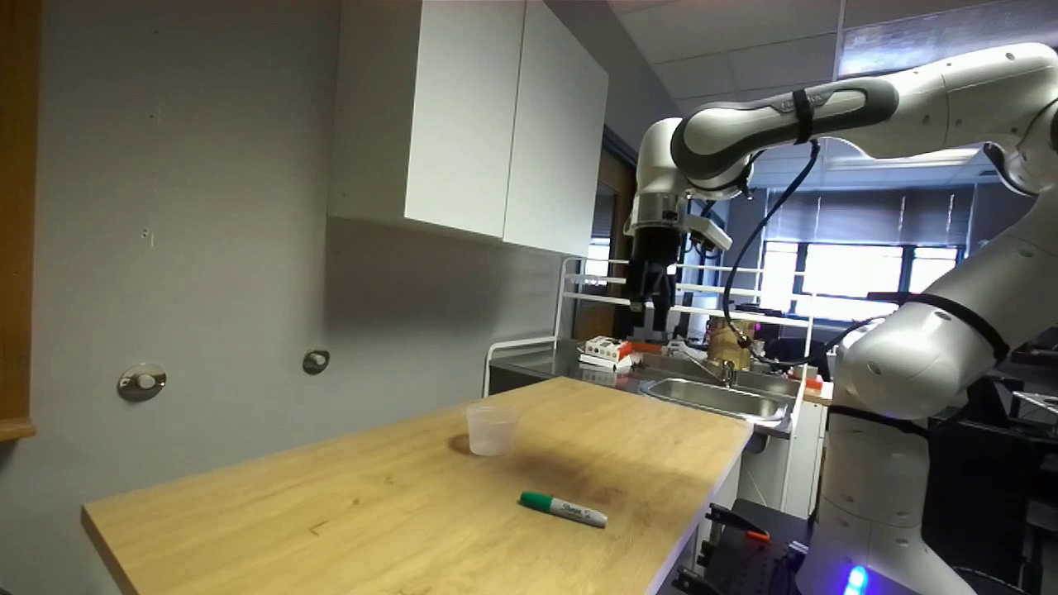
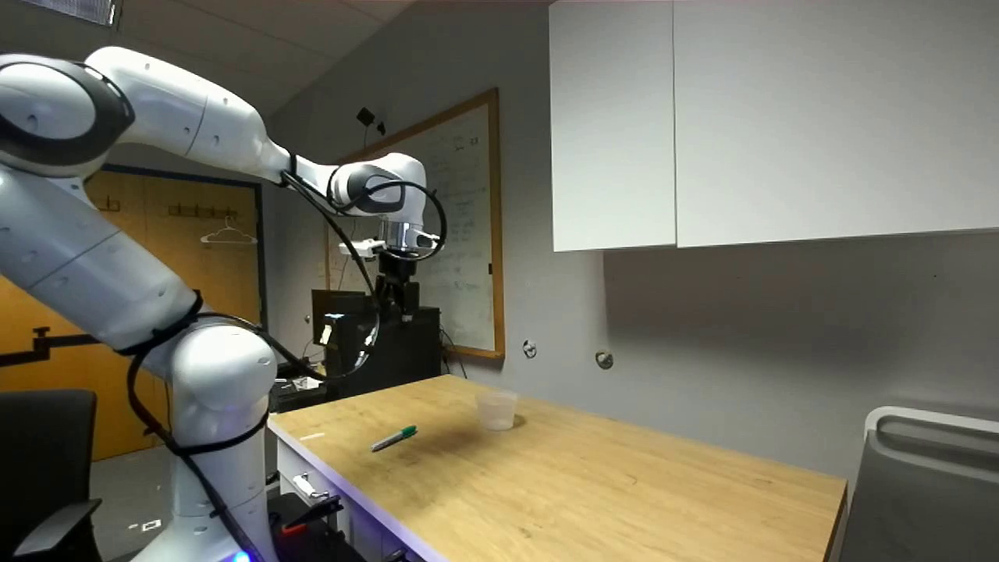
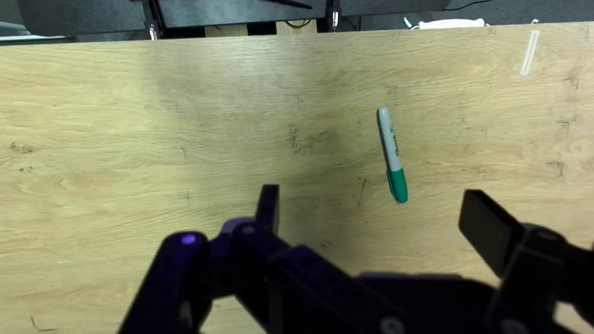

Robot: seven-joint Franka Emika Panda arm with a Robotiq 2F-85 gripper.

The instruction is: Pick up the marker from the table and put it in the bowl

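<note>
The marker (image 1: 564,510) lies on its side on the desk (image 1: 331,521), inboard of all edges and nearer the long edge beside the robot base (image 1: 876,471) than the long edge along the wall (image 1: 207,289). Cap green, barrel grey with dark lettering.

Orientation: the long axis runs across the desk, roughly square to the two long edges, slightly slanted. The green cap points to the wall-side edge; the barrel end points to the robot-side edge. In the wrist view the robot-side edge crosses the top, the barrel end is uppermost, and the cap leans a little to the right, the side on which a pale strip (image 3: 530,52) lies by that edge.

The bowl (image 2: 496,410), whitish and translucent, stands upright on the desk in both exterior views, closer than the marker to the wall-side edge. The two are near each other, not touching.

The claw (image 3: 373,213) hangs well above the desk in both exterior views, pointing down. In the wrist view its fingers (image 3: 268,208) stand wide apart; the marker lies on the desk below.

In an exterior view, a sink (image 1: 719,398) sits beyond the far short edge, toward its robot-side corner, and cabinets (image 1: 504,124) are mounted on the wall. In an exterior view, a whiteboard (image 2: 464,234) hangs on the wall by the opposite short edge.
</note>
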